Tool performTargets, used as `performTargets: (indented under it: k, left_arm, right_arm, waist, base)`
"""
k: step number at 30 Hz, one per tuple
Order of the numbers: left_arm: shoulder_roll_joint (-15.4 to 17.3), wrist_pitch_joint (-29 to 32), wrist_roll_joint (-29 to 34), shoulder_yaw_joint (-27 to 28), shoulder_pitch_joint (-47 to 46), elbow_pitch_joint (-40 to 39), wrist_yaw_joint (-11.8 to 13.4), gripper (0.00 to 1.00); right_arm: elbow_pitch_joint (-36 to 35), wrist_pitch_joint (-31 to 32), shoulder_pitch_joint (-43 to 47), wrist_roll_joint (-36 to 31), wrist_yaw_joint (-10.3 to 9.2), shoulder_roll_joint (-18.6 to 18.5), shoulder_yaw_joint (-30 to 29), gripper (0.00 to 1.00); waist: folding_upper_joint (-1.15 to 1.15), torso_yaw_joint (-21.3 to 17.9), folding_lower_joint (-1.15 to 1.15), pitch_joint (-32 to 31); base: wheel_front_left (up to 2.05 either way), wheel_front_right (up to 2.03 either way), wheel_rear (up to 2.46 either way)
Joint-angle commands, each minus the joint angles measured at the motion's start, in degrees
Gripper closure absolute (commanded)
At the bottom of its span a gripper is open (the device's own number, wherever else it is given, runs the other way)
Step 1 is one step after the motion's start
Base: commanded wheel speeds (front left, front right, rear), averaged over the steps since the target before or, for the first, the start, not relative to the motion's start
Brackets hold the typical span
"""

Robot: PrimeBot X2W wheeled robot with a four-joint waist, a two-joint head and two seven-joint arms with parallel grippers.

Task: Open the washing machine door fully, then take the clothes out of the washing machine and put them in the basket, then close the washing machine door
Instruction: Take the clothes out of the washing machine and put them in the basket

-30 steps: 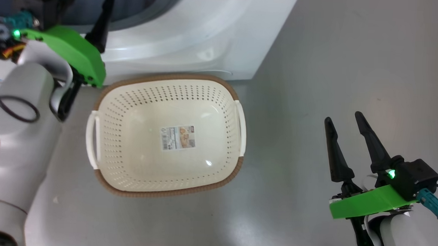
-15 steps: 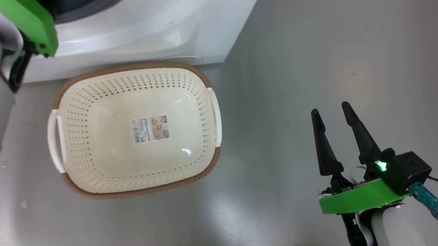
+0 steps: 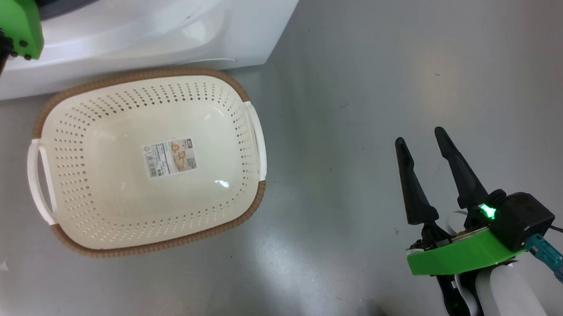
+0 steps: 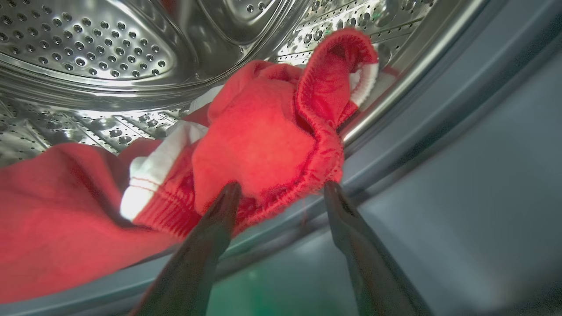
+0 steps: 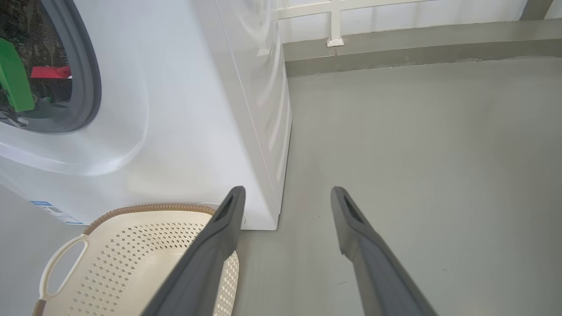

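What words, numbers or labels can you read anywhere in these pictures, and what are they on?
paper label on the bottom of the basket: a barcode, a small picture and fine print, all too small to read.
blue label low on the front of the washing machine: too small and blurred to read.
Nothing here is legible enough to quote.

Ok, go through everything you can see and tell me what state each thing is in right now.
basket: upright on the floor, empty but for its paper label.
washing machine: mouth uncovered, drum loaded.
clothes: heaped in the drum, not gripped.
left gripper: open, poised at the clothes' edge.
right gripper: open, holding nothing, above the floor.
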Motion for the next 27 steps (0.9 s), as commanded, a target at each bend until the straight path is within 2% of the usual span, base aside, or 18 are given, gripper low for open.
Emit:
performTargets:
  k: [1,2,4,5,8,17,23,27]
  left_arm:
    - [3.0,0.1,-0.5,0.3,-2.0,-0.2,0.1,0.00]
    - [3.0,0.3,-0.6,0.0,-2.1,0.0,0.1,0.00]
    - [3.0,0.3,-0.9,-0.5,-2.2,0.3,0.1,0.29]
    - [3.0,0.3,-1.1,-0.7,-2.2,0.4,0.1,0.57]
    - [2.9,-0.1,-1.7,-1.1,-2.2,0.7,0.1,1.00]
    - [1.7,-3.0,-5.4,-0.3,-1.1,0.3,0.1,1.00]
    - [0.4,-4.6,-10.2,4.3,2.3,-2.9,0.1,1.00]
    - [0.7,-4.6,-10.0,9.6,6.4,-9.1,0.5,1.00]
  right_arm:
    - [-1.5,-0.4,-0.3,0.9,0.36,-0.2,1.2,0.00]
    - [-1.6,-0.4,-0.3,0.9,0.36,-0.2,1.2,0.00]
    - [-1.6,-0.4,-0.4,1.0,0.36,-0.2,1.2,0.00]
    - [-1.7,-0.4,-0.4,1.0,0.36,-0.2,1.3,0.00]
    - [-1.9,-0.4,-0.5,1.1,0.36,-0.2,1.4,0.00]
    - [-1.9,-0.4,-0.6,0.8,0.36,-0.2,0.6,0.00]
    - [-1.3,-0.4,-0.7,0.3,0.36,-0.2,0.0,0.00]
    - [-1.2,-0.4,-0.7,0.0,0.36,-0.2,-0.8,0.00]
  waist:
    - [0.00,-0.2,0.00,0.2]
    - [0.00,-0.3,0.00,0.2]
    - [0.00,-0.3,0.00,0.1]
    - [0.00,-0.3,0.00,0.0]
    - [0.00,-0.3,0.00,-0.1]
    - [0.00,0.8,0.00,-0.9]
    - [0.00,2.8,0.00,-3.1]
    - [0.00,4.4,0.00,-4.3]
  base:
    - [0.00,0.00,0.00]
    - [0.00,0.00,0.00]
    - [0.00,0.00,0.00]
    - [0.00,0.00,0.00]
    - [0.00,0.00,0.00]
    - [0.00,0.00,0.00]
    - [0.00,0.00,0.00]
    - [0.00,0.00,0.00]
